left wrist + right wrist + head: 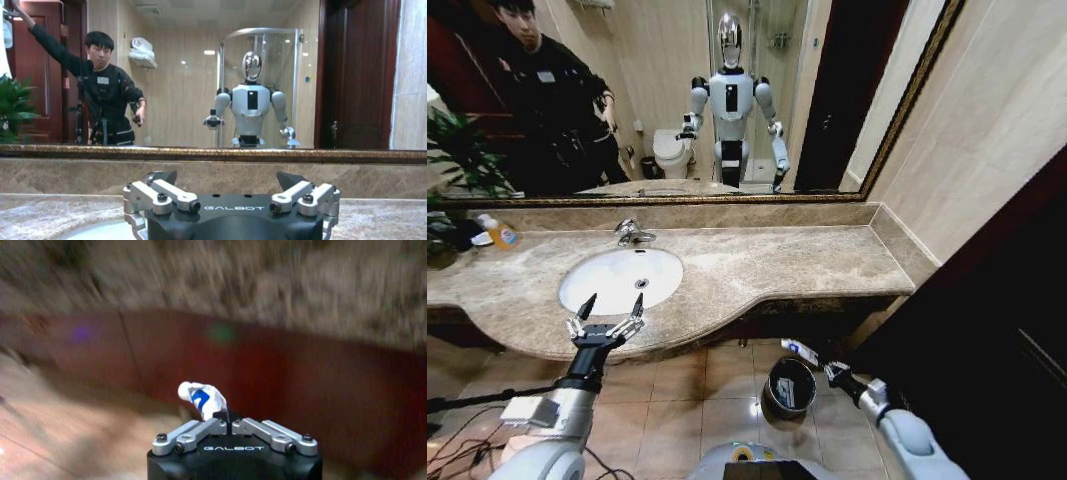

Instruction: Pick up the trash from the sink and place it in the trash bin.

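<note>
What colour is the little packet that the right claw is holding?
White with blue marks. The packet, pinched in the right gripper, shows best in the right wrist view.

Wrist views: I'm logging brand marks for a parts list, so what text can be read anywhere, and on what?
"GALBOT": on the black body of the left gripper, fingers spread open.
"GALBOT": on the black body of the right gripper, shut on the trash.
The blue marks on the trash are too blurred to read.
</note>
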